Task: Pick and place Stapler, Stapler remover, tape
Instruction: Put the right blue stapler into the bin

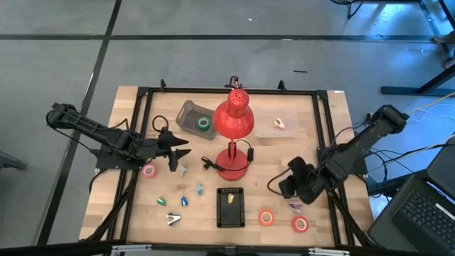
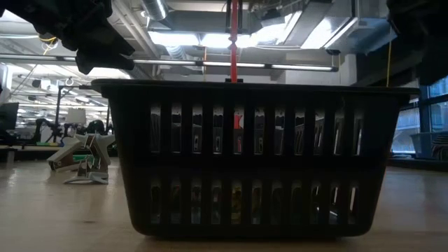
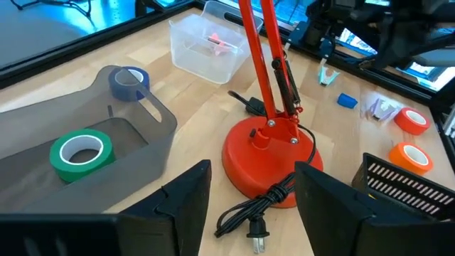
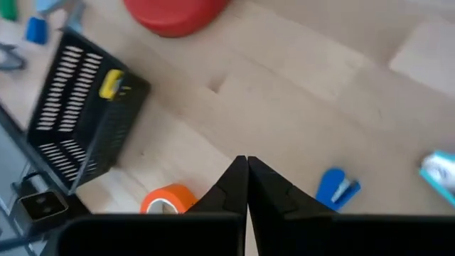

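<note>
Four tape rolls show from above: a green roll (image 1: 204, 123) lying in the grey tray (image 1: 189, 112) at about 11 o'clock from the red lamp's base (image 1: 233, 166), a pink roll (image 1: 149, 171) at 9 o'clock from that base, and, near the table's front edge at 5 o'clock from it, an orange roll (image 1: 266, 217) and a red roll (image 1: 300, 225) side by side. The left wrist view adds a fifth, blue roll (image 3: 129, 82) behind the tray's far wall. One silver stapler (image 1: 173, 219) lies at 9 o'clock from the single black basket (image 1: 229, 207), which holds one yellow item (image 1: 229, 201). One clear tub (image 1: 277, 124) sits at 3 o'clock from the lamp's shade. The left gripper (image 1: 175, 148) hovers just beside the pink roll, jaws apart and empty. The right gripper (image 1: 286, 186) sits at 12 o'clock from the orange and red rolls, fingers pressed together on nothing.
</note>
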Robot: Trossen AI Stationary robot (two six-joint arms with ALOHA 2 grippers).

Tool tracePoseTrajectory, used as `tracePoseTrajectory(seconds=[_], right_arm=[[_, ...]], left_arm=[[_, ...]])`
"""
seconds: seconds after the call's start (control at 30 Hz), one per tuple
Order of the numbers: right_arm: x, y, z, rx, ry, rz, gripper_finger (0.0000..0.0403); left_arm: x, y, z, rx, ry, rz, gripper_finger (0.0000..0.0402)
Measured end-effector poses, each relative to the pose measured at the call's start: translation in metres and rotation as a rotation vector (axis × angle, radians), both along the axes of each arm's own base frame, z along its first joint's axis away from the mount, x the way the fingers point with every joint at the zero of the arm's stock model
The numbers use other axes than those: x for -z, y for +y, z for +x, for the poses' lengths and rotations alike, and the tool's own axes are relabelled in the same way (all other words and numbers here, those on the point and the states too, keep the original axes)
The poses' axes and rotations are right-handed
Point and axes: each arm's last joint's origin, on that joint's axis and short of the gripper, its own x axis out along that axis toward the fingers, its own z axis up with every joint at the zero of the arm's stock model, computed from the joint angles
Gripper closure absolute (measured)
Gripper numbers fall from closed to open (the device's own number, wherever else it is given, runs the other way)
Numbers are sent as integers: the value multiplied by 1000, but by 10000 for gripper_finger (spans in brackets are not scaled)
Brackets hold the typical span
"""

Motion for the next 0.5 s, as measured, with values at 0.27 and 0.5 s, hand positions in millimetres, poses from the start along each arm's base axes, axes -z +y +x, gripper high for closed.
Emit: tracePoseTrajectory(seconds=[0.27,0.5], right_arm=[[14,7,-22,189,180,19,394],[22,18,-22,139,208,17,393]], left_arm=[[0,0,0,6,5,15,210],[0,0,0,1,4,19,211]])
